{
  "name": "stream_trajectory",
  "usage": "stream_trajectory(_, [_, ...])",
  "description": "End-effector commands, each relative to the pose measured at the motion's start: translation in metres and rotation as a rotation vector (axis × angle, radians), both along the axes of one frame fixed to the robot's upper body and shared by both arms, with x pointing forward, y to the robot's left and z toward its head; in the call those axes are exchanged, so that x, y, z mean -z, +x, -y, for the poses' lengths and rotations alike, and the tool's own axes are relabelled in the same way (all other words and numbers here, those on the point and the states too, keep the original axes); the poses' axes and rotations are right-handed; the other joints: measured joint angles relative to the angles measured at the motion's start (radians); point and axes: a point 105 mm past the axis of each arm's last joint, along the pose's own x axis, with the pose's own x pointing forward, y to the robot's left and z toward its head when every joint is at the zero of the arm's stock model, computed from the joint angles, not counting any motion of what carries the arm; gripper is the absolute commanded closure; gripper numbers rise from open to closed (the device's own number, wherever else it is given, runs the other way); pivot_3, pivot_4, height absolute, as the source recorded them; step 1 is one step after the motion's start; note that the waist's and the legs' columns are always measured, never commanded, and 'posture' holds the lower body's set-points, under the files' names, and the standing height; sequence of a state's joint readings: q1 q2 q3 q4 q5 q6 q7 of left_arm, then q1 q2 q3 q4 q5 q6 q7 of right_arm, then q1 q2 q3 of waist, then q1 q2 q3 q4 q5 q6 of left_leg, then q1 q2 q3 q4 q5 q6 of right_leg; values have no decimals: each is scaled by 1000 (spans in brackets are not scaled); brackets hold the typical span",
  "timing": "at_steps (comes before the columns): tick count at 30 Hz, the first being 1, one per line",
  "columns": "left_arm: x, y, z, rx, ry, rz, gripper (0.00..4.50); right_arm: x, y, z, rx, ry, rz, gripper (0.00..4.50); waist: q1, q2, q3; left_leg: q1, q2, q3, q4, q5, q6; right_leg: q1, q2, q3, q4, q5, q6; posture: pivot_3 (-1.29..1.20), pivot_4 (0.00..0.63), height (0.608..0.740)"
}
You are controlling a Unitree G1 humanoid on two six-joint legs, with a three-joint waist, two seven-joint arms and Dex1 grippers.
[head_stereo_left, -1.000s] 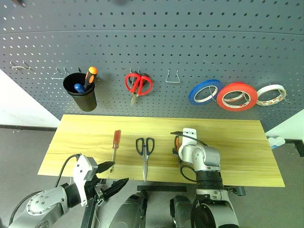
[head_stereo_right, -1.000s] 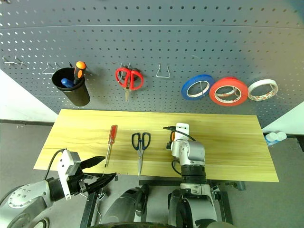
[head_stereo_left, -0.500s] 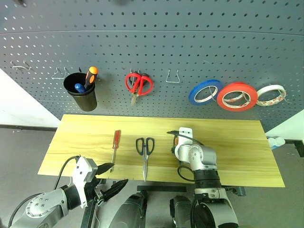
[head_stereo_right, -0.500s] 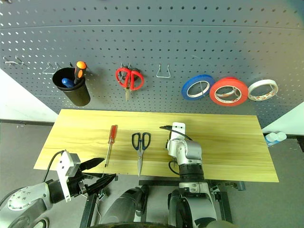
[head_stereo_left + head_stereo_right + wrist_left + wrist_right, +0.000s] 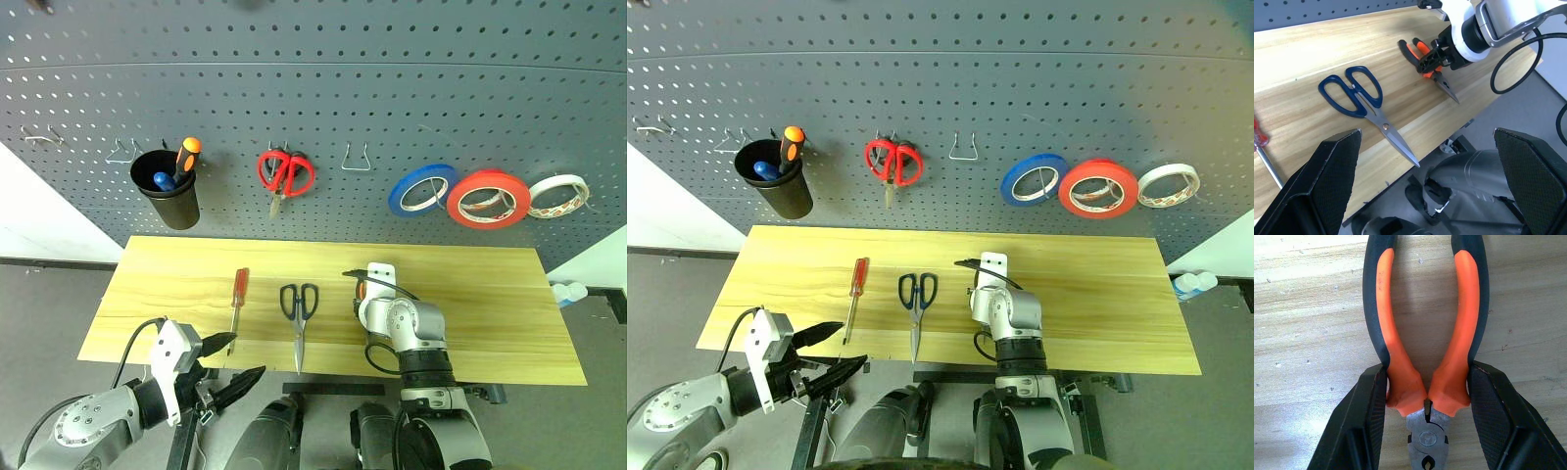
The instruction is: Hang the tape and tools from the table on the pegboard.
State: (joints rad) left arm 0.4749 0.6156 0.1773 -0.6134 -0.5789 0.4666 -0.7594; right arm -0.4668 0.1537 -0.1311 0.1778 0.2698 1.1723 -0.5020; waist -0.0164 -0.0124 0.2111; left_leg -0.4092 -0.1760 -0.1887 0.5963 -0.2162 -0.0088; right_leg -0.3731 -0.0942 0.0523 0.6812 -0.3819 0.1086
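left gripper hovers with fingers wide apart, empty | screwdriver, scissors lie on table | right gripper clamped on pliers near the pivot, flat on the wood | risk: smooth tapering handles may slip or swivel when lifted

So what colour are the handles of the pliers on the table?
Orange and black pliers handles, clearest in the right wrist view.

Head pair: high, facing forward and down over long light-wood table to dark grey pegboard; near-identical overlap. Left wrist: low off table's near edge, oblique, sharing blue-handled scissors. Right wrist: pressed close above orange-and-black-handled pliers on that table.
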Motion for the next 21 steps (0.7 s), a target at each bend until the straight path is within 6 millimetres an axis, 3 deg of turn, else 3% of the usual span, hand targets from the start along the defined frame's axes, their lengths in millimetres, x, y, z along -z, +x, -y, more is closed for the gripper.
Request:
stream_trajectory(1, [-2,2,2,9,-5,22,0,-24,3,-59,-107,142,46,2388,0,0,0,0,0,0,0,0,0,0,0,0,0,0,0,69,219,718])
stream_trajectory(21, [1,23,7,43,-22,58,0,-48,8,-27,-107,117,148,2389,-3,0,-2,0,0,0,0,1,-2,-1,0,0,2,0,0,31,158,718])
